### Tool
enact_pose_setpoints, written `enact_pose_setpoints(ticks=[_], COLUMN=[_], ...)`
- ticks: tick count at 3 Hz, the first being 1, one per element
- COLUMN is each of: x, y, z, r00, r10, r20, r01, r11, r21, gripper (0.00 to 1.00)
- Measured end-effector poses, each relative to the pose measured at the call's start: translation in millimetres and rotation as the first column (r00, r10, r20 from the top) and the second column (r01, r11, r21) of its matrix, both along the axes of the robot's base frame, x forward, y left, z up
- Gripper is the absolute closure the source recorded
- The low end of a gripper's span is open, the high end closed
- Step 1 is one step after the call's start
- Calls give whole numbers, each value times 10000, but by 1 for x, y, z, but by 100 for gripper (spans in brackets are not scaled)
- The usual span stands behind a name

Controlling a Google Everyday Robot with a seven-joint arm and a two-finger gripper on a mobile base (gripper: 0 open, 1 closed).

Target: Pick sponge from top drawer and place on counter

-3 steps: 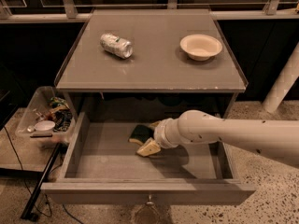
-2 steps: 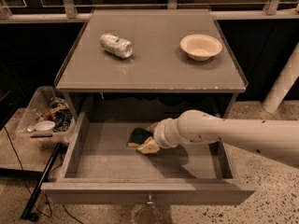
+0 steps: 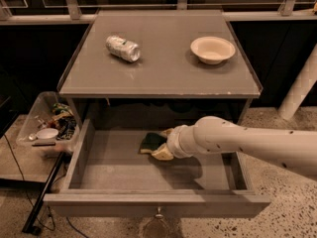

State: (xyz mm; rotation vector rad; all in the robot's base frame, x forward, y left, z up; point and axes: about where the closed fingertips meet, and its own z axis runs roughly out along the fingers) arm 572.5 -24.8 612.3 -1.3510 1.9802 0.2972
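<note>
Since a second ago very little has changed: the robot's white jointed arm [image 3: 247, 143] still reaches in from the right over the wide shallow grey top drawer [image 3: 148, 205], which stands pulled fully open, and the gripper [image 3: 159, 144] stays at the same spot near the middle of the drawer, towards its back. The small kitchen sponge [image 3: 147, 142], dark green on top with a pale yellow layer, has barely shifted; it sits low in the drawer at the tip of the gripper. The jaws look clenched on the sponge, one pale finger on each side, though the thick wrist hides much of them. The arm crosses above the right half of the drawer and throws a shadow on its floor. A small metal pull [image 3: 158, 213] hangs at the centre of the front panel. Above, the flat grey worktop [image 3: 168, 73], with a chipped front edge, carries a crushed silver can [image 3: 123, 48] lying on its side at the back left and a shallow cream bowl [image 3: 212, 49] at the back right, well apart. The printing on the can cannot be read. Left of the cabinet, a clear plastic bin [image 3: 34, 120] holds mixed clutter and a little white dish [image 3: 47, 133]. A white post [image 3: 299, 88] leans at the far right over speckled floor [image 3: 287, 217].
</note>
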Motion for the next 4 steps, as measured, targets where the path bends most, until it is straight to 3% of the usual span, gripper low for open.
enact_pose_setpoints(ticks=[3, 4], x=[-50, -52], y=[-55, -71], z=[88, 144], r00=[9958, 9883], r10=[230, 581], r20=[882, 1412], r01=[-293, -672], r11=[9971, 9959], r21=[708, 606], gripper=[100, 100])
